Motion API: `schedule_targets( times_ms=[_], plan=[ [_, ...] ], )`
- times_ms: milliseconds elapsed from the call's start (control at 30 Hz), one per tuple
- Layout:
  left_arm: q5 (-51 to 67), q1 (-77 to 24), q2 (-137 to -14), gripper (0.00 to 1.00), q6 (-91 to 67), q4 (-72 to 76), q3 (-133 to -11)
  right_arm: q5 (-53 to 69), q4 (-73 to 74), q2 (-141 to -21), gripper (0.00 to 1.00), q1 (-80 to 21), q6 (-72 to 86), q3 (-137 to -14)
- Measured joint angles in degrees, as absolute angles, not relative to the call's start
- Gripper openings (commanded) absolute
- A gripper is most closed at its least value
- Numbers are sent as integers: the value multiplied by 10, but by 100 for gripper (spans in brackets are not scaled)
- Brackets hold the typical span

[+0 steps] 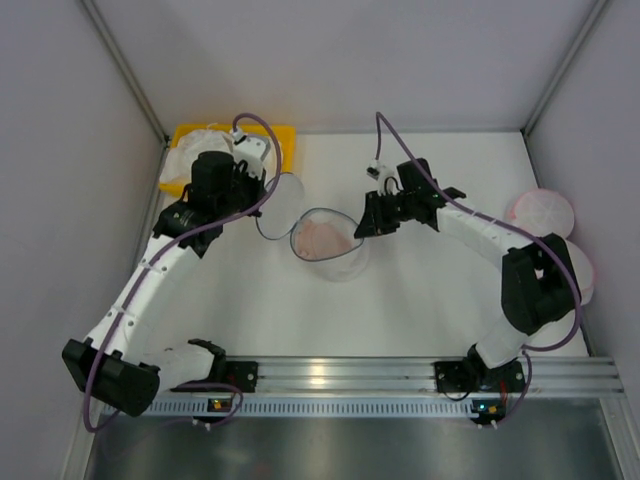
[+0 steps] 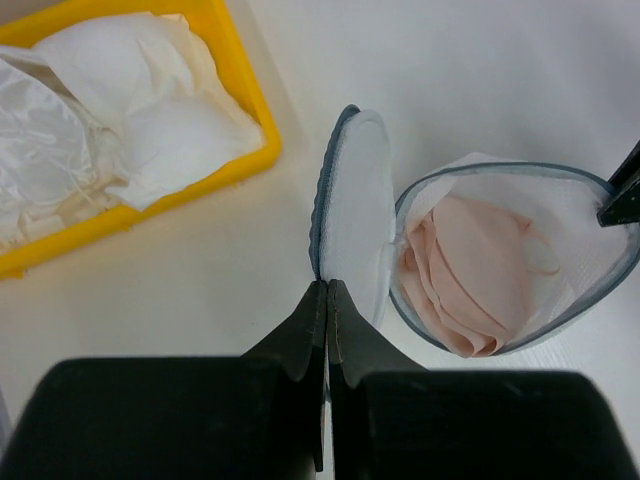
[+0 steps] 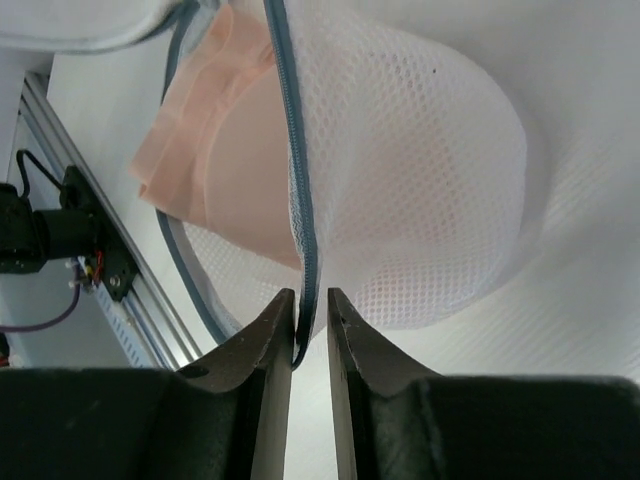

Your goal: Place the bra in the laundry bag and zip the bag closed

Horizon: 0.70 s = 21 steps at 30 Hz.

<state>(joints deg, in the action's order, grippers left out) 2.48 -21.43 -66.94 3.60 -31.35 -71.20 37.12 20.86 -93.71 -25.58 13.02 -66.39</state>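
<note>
The laundry bag [image 1: 345, 270] lies open mid-table, a white mesh pouch with a grey zipper rim [image 2: 500, 167]. The pale pink bra [image 1: 325, 238] sits folded inside it, also seen in the left wrist view [image 2: 470, 280] and the right wrist view [image 3: 230, 150]. My left gripper [image 1: 262, 195] is shut on the rim of the bag's lid flap [image 2: 355, 200] and holds it upright, left of the opening [image 2: 327, 285]. My right gripper [image 1: 360, 228] is at the bag's right rim. Its jaws [image 3: 311, 300] stand narrowly apart with the zipper rim [image 3: 303, 250] between them, against one finger.
A yellow bin [image 1: 285, 135] with white garments [image 2: 120, 110] stands at the back left, close to my left arm. Two round pink-rimmed mesh pouches [image 1: 540, 212] lie at the right wall. A metal rail [image 1: 400, 375] runs along the near edge.
</note>
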Motion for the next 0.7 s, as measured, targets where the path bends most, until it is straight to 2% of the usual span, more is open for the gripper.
schedule_targets(
  times_ms=[100,267,400,500,700],
  plan=[
    [25,-212,-670,0,29,-328,-713,356,187,-919,24,-251,145,-660],
    [36,-212,-674,0,2,-353,-741,362,150,-859,21,-238,188,-678],
    [49,-212,-683,0,-28,-359,-774,354,121,-859,8,-253,217,-728],
    [56,-212,-693,0,-50,-365,-792,313,112,-863,0,-306,240,-749],
    [69,-212,-714,0,-90,-373,-804,251,58,-912,0,-416,268,-712]
  ],
)
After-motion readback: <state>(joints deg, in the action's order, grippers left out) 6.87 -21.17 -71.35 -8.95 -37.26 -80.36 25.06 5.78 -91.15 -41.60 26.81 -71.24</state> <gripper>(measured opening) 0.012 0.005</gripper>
